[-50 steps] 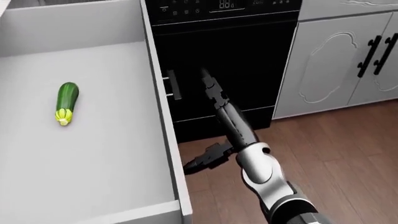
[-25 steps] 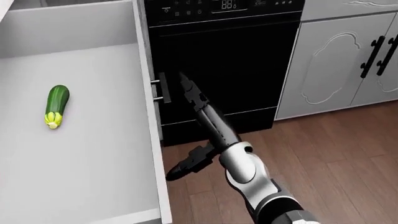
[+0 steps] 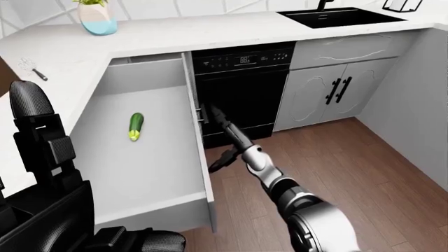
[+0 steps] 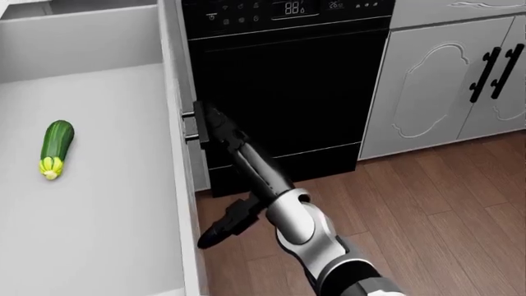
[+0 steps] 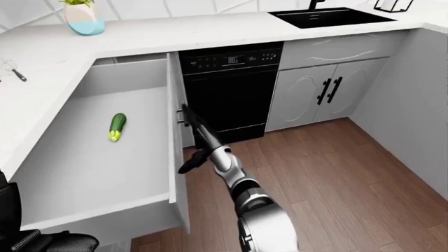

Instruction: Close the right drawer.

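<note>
Drawer [image 5: 105,157] still pulled right out, filling the left side of the views, with its front panel [image 4: 177,154] on the right edge and its handle [image 4: 190,126] facing the dishwasher [image 4: 288,92]. Versus half a second ago the whole head view has slid left: panel, zucchini [image 4: 52,148] and dishwasher all shifted together, so the camera moved, not the things. My right hand [image 4: 215,126] has travelled with it and is now up at the handle, fingertips at or just beside it; I can't tell if they actually touch. Fingers [image 4: 226,135] run out long and close together, nothing held; one digit [image 4: 226,225] hangs apart lower down over the wood floor [image 4: 427,203]. Zucchini lies loose on the drawer floor, far left, well clear of my hand. My left hand [image 3: 42,147] is a dark bulk at the near left of the left-eye view; can't tell its finger state. Around: white counter [image 5: 175,31], blue vase [image 5: 85,21], sink [image 5: 329,16] far right, white cabinet doors [image 4: 452,80] right of the dishwasher.
</note>
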Robot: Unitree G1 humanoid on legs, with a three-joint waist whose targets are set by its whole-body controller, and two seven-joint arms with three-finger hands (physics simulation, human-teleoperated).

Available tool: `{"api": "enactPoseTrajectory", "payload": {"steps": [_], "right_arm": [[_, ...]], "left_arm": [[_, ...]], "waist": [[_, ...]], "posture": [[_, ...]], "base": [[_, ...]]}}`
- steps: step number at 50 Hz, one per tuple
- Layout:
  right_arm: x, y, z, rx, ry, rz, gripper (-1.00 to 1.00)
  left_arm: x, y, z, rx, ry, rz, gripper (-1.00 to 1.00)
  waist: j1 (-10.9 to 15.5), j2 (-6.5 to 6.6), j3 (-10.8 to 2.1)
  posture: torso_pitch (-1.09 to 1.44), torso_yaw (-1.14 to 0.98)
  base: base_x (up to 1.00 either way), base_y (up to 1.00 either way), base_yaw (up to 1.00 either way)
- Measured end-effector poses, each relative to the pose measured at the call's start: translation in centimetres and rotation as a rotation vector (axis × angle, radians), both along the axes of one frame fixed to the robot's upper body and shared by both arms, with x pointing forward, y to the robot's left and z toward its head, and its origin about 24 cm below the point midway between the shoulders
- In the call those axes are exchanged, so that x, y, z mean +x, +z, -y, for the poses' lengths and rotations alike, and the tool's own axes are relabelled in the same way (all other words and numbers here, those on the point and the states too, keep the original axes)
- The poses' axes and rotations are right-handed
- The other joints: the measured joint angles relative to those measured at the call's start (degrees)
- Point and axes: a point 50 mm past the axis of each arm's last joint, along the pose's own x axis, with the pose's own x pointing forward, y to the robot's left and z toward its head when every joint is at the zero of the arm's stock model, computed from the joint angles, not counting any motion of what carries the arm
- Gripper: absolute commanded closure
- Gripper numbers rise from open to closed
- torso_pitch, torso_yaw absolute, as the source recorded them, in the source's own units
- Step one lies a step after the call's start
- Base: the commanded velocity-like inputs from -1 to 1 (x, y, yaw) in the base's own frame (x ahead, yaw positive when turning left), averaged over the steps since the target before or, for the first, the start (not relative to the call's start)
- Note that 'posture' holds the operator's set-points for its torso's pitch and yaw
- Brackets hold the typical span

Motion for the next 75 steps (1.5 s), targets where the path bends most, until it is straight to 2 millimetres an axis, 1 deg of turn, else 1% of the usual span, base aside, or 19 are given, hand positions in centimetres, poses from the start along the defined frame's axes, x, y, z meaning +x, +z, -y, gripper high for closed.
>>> {"api": "enactPoseTrajectory", "payload": {"steps": [26,46,61,75], "right_arm": [[-1.1,-0.2,-3.2,-0.022,0.119,-0.024,-1.0],[-2.0,-0.7,-4.9,-0.05,0.2,-0.058,-1.0],[-3.7,-1.3,-6.6,-0.009,0.374,-0.115,-1.0],[-4.3,-1.6,-6.9,0.031,0.457,-0.188,-1.0]], "left_arm": [[0.0,0.0,-0.1,-0.005,0.001,-0.001,-1.0],[0.0,0.1,-0.3,-0.012,0.002,0.001,-1.0],[0.0,0.0,-0.3,-0.015,0.001,-0.002,-1.0],[0.0,0.1,-0.3,-0.017,-0.001,0.0,-1.0]], "waist": [[0.2,0.13,0.21],[0.1,0.11,0.52],[0.1,0.4,0.65],[-0.6,0.87,0.43]], "posture": [[0.0,0.0],[0.0,0.0],[0.0,0.0],[0.0,0.0]], "base": [[0.0,0.0,0.0],[0.0,0.0,0.0],[0.0,0.0,0.0],[0.0,0.0,0.0]]}}
